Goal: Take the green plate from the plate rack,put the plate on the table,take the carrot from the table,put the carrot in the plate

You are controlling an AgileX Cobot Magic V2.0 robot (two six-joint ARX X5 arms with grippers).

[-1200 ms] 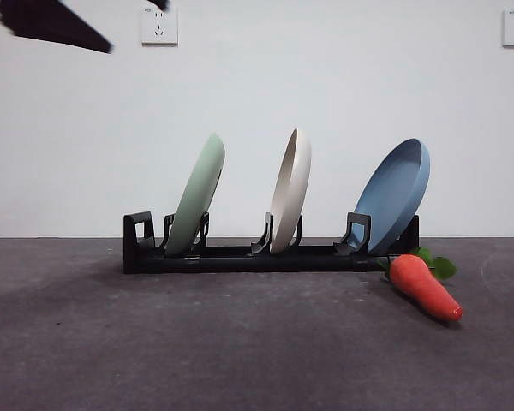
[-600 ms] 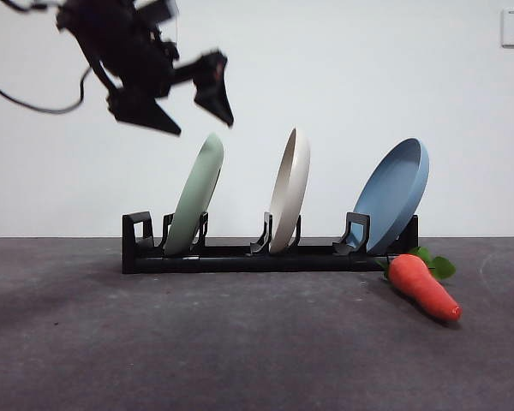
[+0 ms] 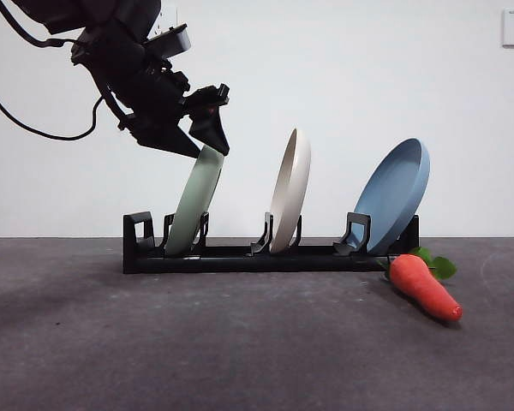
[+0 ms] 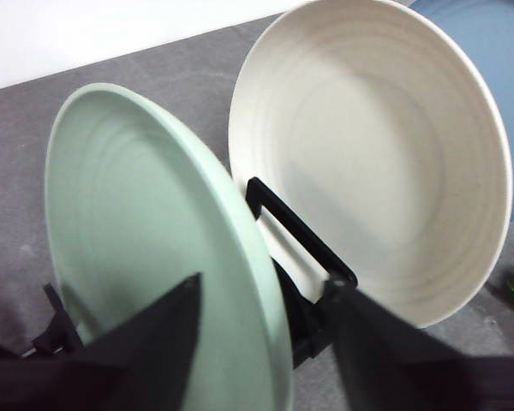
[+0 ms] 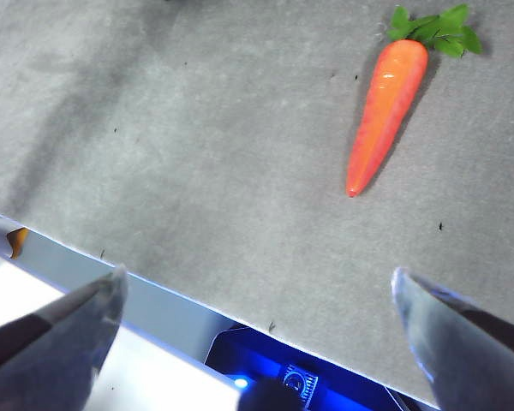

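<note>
Now the left gripper [image 3: 201, 145] has descended, half open astride the pale sage-green round plate's [image 3: 194, 203] rim, ready to clamp.

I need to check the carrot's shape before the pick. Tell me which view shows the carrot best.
The right wrist view: the carrot lies whole and unobstructed on the table, from leaves to tip. The front view shows it low and foreshortened, beside the end of the plate rack. The left wrist view catches only a sliver of green leaf at its edge.
</note>
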